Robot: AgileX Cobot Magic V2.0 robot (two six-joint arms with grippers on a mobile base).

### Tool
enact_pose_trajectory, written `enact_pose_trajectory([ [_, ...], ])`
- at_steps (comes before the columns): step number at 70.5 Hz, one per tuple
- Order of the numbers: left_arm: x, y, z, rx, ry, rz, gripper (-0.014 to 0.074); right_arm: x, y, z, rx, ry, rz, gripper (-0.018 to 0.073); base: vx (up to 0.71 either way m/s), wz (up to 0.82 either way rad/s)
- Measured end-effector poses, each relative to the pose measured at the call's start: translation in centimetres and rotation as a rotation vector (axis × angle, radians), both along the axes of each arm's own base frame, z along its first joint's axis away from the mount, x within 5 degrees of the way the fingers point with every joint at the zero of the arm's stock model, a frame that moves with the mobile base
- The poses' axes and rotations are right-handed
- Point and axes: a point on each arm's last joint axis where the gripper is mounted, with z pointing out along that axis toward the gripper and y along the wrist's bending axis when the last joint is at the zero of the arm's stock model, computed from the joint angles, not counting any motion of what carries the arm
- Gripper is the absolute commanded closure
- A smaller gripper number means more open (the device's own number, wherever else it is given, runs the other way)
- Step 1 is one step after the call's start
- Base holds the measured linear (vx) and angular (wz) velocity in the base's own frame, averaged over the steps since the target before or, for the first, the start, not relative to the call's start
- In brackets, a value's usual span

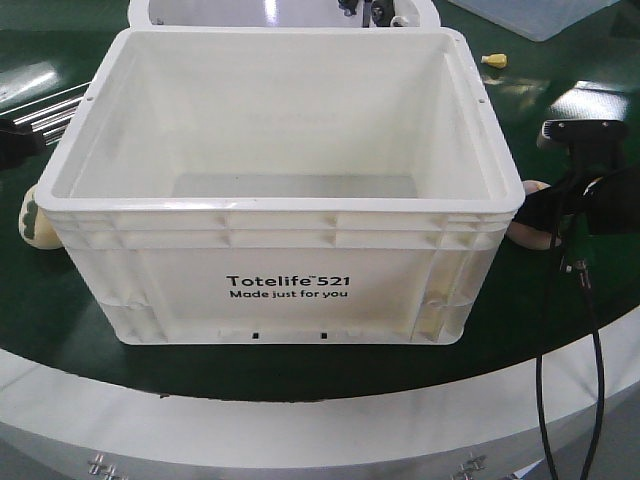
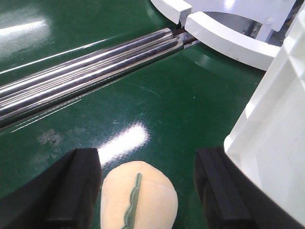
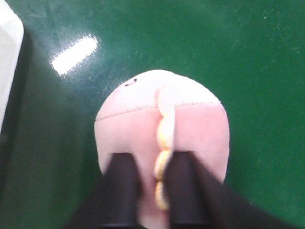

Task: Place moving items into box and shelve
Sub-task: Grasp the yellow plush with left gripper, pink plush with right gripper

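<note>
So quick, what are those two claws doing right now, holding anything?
Left gripper: open, above and short of a cream plush toy with a green ridge, not gripping it.
Right gripper: shut on the yellow crest of a round pink plush toy.

Box [image 1: 290, 250]: white plastic, smooth, faint sheen. Tabletop [image 2: 143, 105] under it: green, highly glossy, mirrors lamps. Rods [image 2: 86, 71] left of box: polished metal, mirror-bright. Cream toy [image 2: 152, 195] left of box, pink toy [image 3: 190, 124] right of box: soft matt cloth, stitched seams.
</note>
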Motion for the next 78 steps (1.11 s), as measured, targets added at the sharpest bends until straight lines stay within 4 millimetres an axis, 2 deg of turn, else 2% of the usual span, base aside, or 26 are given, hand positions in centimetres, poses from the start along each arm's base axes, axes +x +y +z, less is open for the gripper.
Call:
enact_pose_trajectory([
  [49,0.2,0.3,0.0,0.001,-0.016,0.009,0.0051,0.1,0.0,-0.2,0.000,0.007,0.000,0.0571,0.00,0.00],
  [78,1.5,1.1,-3.0,-0.009,0.081,0.032,0.0062,0.1,0.0,-0.2,0.000,0.007,0.000,0.0571,0.00,0.00],
])
